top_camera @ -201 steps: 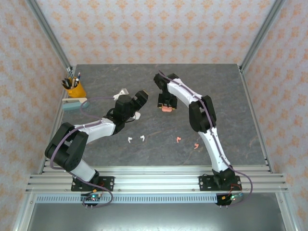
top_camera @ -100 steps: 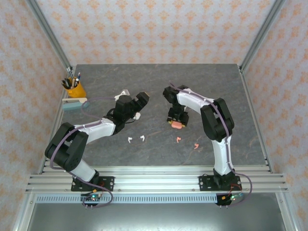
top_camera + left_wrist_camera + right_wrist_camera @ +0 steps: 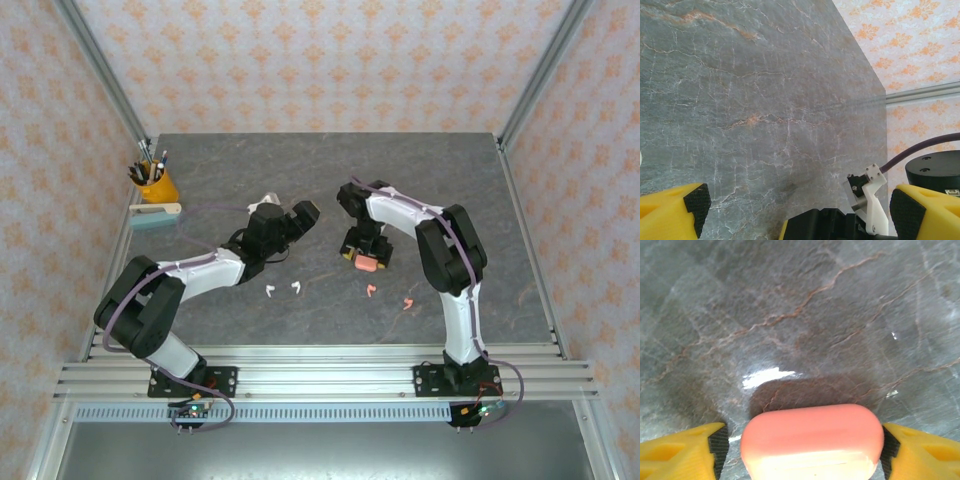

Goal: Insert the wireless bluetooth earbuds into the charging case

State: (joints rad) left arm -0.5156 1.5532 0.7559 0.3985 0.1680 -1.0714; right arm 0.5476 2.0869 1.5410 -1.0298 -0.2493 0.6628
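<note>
While the right arm is setting the charging case down beside its earbuds, the overhead view is showing the right gripper [image 3: 365, 256] standing low over the table [image 3: 450, 180] with the pink case [image 3: 368, 264] between its jaws. Two pink earbuds [image 3: 371, 290] are lying loose just beside the case, toward the arm bases. Two white earbuds [image 3: 271, 291] are lying well apart to the left, near the left arm. None is sitting in a case. The left gripper [image 3: 302, 215] is hanging over the table with nothing in it. A pen cup [image 3: 155, 186] is standing at the far left edge.

From the left wrist, the fingers [image 3: 670, 210] are standing wide apart over bare stone, released and carrying nothing.

From the right wrist, the case is sitting between the yellow fingers [image 3: 682, 452], and no open lid is showing. A sliver of table is showing between one pad and the case's end, while the other pad is lying at or against the opposite end. The hold is judged slackened, not clenched. Whether the case is resting fully on the table cannot be told.

For a sound set-down, the jaws should be standing clear of both ends before the arm rises. The rise should be going straight up, so the case is neither dragged nor tipped. Opening the lid is judged outstanding.

Against the frame of a second ago, the case and right gripper are sitting nearer the arm bases and closer to the pink earbuds. The left gripper is sitting slightly further right. All four earbuds are lying where they were.
</note>
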